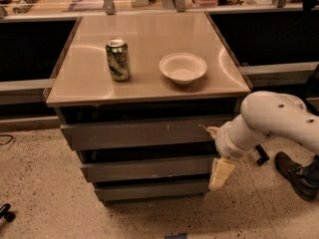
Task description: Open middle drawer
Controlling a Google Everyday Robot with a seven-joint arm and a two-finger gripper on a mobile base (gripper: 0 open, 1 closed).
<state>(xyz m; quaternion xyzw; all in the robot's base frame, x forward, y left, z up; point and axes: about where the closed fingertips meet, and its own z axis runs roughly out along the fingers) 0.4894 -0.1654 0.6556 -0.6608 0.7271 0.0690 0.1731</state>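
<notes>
The drawer cabinet has three grey-brown slab fronts stacked under its tan top. The middle drawer is the plain, mid-sized front and sits closed, flush with the others. The top drawer is widest and has pale scratch marks. The bottom drawer is the slimmest. My gripper hangs from the white arm and points down at the right end of the middle drawer front, close to its corner.
A green can and a white bowl stand on the cabinet top. A person's dark shoe is on the speckled floor at the right. Dark shelving runs behind both sides.
</notes>
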